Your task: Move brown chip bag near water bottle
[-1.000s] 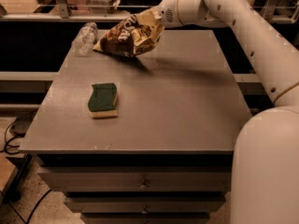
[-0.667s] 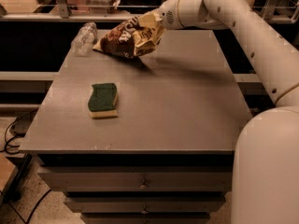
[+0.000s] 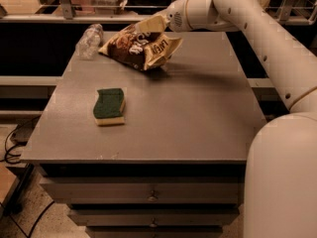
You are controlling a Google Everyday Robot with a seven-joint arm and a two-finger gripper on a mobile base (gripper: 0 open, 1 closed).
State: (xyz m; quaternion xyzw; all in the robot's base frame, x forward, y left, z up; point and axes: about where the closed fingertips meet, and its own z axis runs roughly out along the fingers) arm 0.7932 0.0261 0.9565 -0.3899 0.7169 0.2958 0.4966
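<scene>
Camera view: the bottle (image 3: 90,41) lies at the far left corner of the table (image 3: 198,123). Just right of the bottle is the bag (image 3: 141,47), tilted, close to it but not visibly touching (whether its lower edge meets the tabletop, I cannot tell). The gripper (image 3: 148,26), up and right of the bottle, is releasing the bag's top edge. A sponge (image 3: 110,105) lies well in front of the bottle.

The arm (image 3: 257,38) is rising from the white base (image 3: 282,177) at the near right and stretching away toward the far left. The wrist (image 3: 193,14) is angling down and leftward. The gripper (image 3: 148,26) is hanging at the far centre, its fingers releasing the top edge of the brown chip bag (image 3: 141,48).
</scene>
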